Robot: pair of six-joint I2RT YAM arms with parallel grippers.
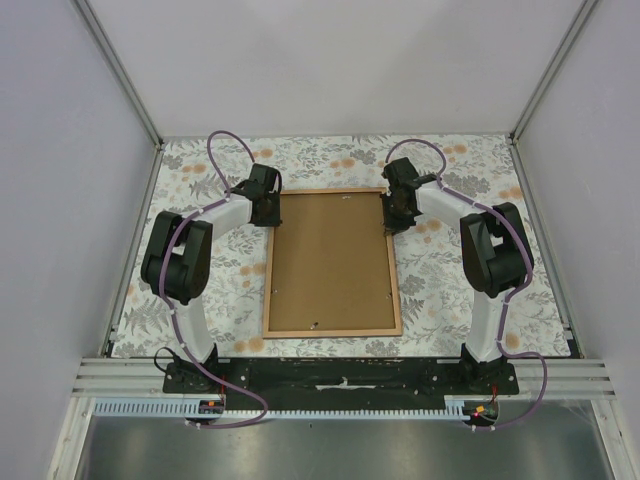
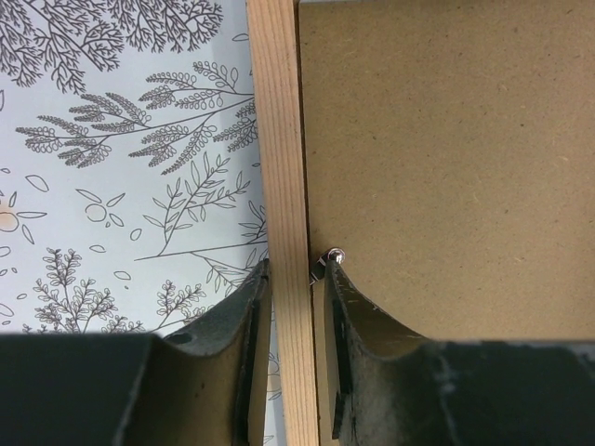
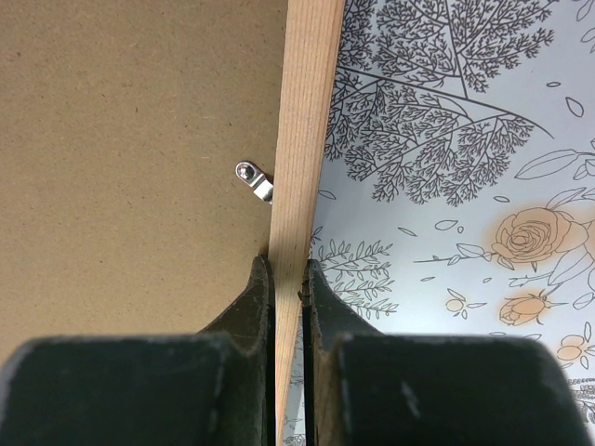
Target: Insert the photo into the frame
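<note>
The frame (image 1: 331, 332) lies back up on the flowered table, its light wood rail around a brown fibreboard backing panel (image 1: 330, 260). The photo is hidden. My left gripper (image 1: 270, 207) is at the frame's far left edge. In the left wrist view it (image 2: 296, 265) is closed on the wood rail (image 2: 279, 139), with its right fingertip against a small metal tab (image 2: 333, 255). My right gripper (image 1: 396, 210) is at the far right edge. In the right wrist view it (image 3: 289, 265) is shut on the rail (image 3: 307, 111), just below a metal tab (image 3: 253, 178).
The flowered tablecloth (image 1: 450, 290) surrounds the frame on all sides. Grey walls and metal posts close in the table at the left, right and back. A metal rail with the arm bases (image 1: 340, 385) runs along the near edge.
</note>
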